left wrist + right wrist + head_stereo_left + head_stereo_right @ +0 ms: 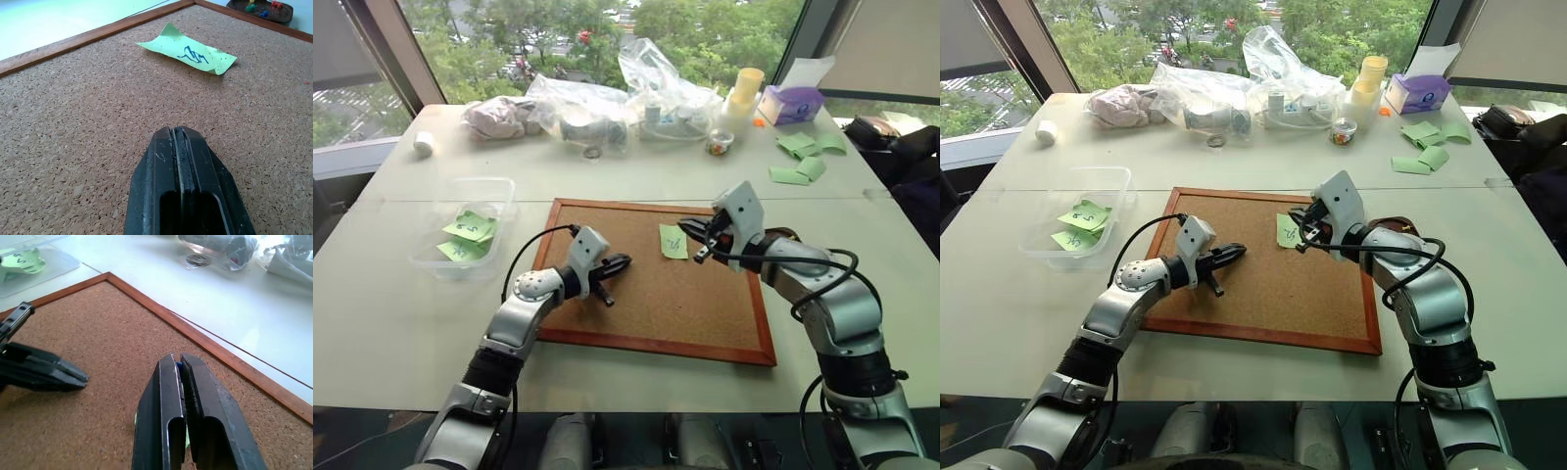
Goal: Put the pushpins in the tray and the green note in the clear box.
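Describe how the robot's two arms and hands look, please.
Both arms are silver-grey metal with black joint sections near the base. Each hand, left hand and right hand, has a pale grey angular housing and two black fingers. Black cables loop loosely along each forearm. The left wrist joint is round with small holes.

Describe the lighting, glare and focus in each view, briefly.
Left eye view: bright daylight from the windows, glare on the clear bags, soft shadows. Left wrist view: green note sharp, the near left gripper soft. Right wrist view: the far bags washed out by glare, corkboard evenly lit.
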`<action>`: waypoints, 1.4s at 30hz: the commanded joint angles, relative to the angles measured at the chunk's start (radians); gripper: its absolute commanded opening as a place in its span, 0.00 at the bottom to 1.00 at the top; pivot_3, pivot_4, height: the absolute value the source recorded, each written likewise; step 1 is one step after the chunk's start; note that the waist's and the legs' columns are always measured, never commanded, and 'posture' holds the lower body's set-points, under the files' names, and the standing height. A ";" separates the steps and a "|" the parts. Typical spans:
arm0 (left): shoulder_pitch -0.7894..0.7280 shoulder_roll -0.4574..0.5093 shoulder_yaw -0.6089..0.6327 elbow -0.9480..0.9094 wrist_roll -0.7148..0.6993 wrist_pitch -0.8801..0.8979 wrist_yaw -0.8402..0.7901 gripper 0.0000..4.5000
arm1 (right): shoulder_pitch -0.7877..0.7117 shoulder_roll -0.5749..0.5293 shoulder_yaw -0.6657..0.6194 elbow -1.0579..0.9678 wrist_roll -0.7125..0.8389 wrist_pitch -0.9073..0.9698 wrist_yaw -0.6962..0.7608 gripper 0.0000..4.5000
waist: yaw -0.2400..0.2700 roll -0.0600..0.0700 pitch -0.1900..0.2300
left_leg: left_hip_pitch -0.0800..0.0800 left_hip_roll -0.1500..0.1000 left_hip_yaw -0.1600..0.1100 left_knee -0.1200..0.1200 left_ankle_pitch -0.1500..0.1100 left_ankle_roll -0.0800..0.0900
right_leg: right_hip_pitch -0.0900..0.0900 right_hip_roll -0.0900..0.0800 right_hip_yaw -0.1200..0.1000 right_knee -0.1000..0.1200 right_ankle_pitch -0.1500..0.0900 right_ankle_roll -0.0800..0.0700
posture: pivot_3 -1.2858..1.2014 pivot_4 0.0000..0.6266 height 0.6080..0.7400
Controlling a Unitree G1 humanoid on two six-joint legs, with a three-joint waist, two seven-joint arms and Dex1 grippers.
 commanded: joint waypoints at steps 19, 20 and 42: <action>-0.175 -0.001 0.104 0.030 -0.160 0.214 -0.077 0.00 | 0.107 -0.126 -0.240 0.136 0.001 -0.089 -0.023 0.01 | 0.006 -0.014 0.009 | -0.009 -0.004 0.000 0.001 0.004 -0.007 | -0.006 0.001 0.000 -0.002 0.000 0.001 | 0.52 0.24 1.00; -0.174 -0.002 0.102 0.028 -0.159 0.214 -0.078 0.00 | 0.111 -0.133 -0.251 0.161 -0.004 -0.100 -0.026 0.01 | 0.006 -0.014 0.009 | -0.009 -0.004 0.000 0.001 0.004 -0.007 | -0.006 0.001 0.000 -0.002 0.000 0.001 | 0.52 0.24 1.00; -0.175 -0.019 0.093 0.002 -0.174 0.231 -0.079 0.00 | 0.136 -0.170 -0.346 0.329 -0.033 -0.153 -0.083 0.77 | 0.006 -0.014 0.009 | -0.008 -0.004 0.001 0.001 0.006 -0.009 | -0.006 0.002 0.000 -0.001 0.000 0.001 | 0.52 0.24 1.00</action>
